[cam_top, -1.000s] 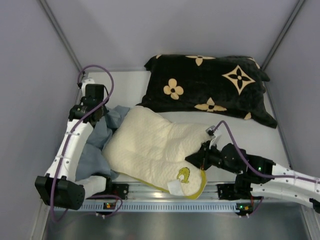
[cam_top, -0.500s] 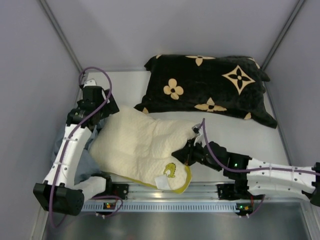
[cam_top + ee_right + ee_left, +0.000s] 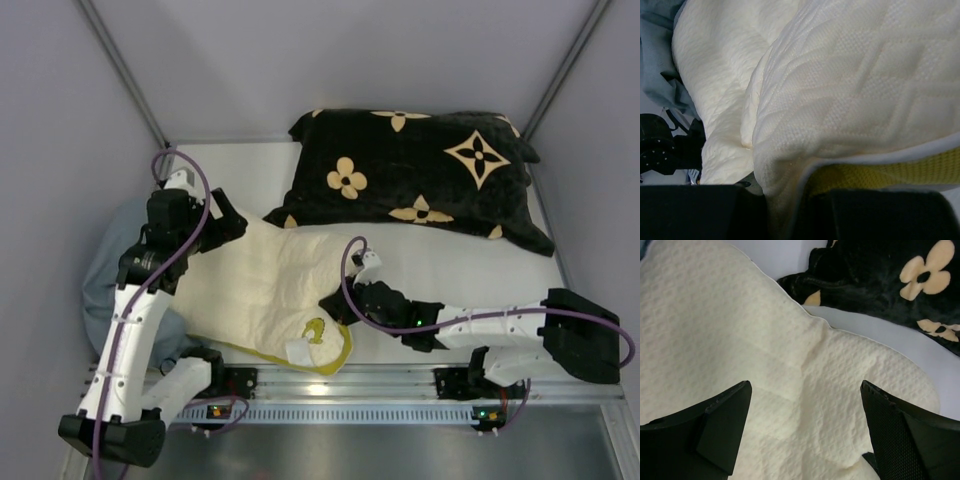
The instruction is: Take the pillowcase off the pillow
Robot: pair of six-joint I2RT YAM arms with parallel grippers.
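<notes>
- My right fingers (image 3: 695, 212) sit along the bottom of the wrist view. They look clamped on the pillow (image 3: 805, 100) at its yellow-piped edge, with the fabric bunching down between them.
- My left fingers (image 3: 715, 425) stand wide apart and hold nothing. They hang over the cream knit, and I cannot tell whether they touch it.
- In the top view the pillow (image 3: 265, 285) has its long axis running from the left centre of the frame down towards the lower centre. The right fingers hold the lower-centre end, by the small emblem (image 3: 313, 330) and white tag (image 3: 299, 352).
- The pillowcase (image 3: 105, 270) is a grey-blue heap at the far left of the frame, beyond the pillow's other end and partly behind my left arm. I cannot tell whether that end is inside it.
- The case therefore lies away from the right fingers along the pillow's length, so my left arm is much the nearer to it.
- Open surface (image 3: 470, 275) lies to the right of the pillow, which I judge is room to draw it that way.
- The black cushion (image 3: 420, 170) fills the upper right, with its near corner just beside the pillow's upper edge. The rail at the bottom runs close under the tag end.
</notes>
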